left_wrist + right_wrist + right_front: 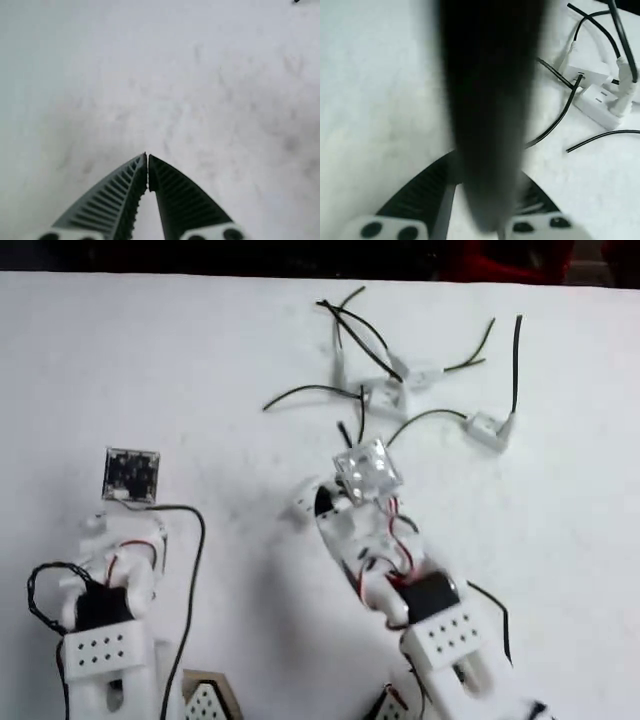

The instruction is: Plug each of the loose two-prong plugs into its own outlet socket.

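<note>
White surface (200, 360) with two arms on it, folks. Over by the front-left corner the left hand (147, 161) is pinched together. Mid-surface, the right hand (487, 170) is clamped on a blurry black cord (490, 100), near the white outlet sockets (395, 392) tangled toward the far edge.

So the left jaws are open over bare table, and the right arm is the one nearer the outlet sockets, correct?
No: the left jaws are shut, tips touching, as the left wrist view shows. The rest holds: they are over bare table, and the right arm is the one nearer the outlet sockets.
</note>
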Tool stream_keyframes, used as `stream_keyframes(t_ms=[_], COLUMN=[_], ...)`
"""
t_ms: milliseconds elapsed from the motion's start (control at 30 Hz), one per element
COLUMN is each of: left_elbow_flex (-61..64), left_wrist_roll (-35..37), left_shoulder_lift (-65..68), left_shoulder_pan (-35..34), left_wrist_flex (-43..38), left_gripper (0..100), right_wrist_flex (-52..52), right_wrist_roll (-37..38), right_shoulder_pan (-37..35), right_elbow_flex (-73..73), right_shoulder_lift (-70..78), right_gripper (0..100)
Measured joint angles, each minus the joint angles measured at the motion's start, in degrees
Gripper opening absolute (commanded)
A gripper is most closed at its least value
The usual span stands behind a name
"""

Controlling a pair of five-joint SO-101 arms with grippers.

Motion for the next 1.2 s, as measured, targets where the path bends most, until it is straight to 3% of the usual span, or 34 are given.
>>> stream_keyframes(t_ms=[467, 767, 1200], left_elbow_flex=[8.7, 10.55, 10.55], left_wrist_roll=[-0.26, -0.26, -0.26], left_shoulder_lift=[-8.62, -10.99, -11.08], left_shoulder_pan=[0.0, 1.23, 1.76], left_wrist_flex=[-7.65, -7.74, -7.74], left_gripper=[3, 3, 3], right_wrist_flex=[3.43, 4.48, 0.88], right_wrist_roll=[9.41, 15.38, 16.0], right_shoulder_pan=[-3.78, -3.78, -5.01], right_elbow_flex=[-17.14, -20.84, -21.01], right_shoulder_lift=[28.84, 37.19, 38.15], right_gripper=[1.7, 1.7, 1.7])
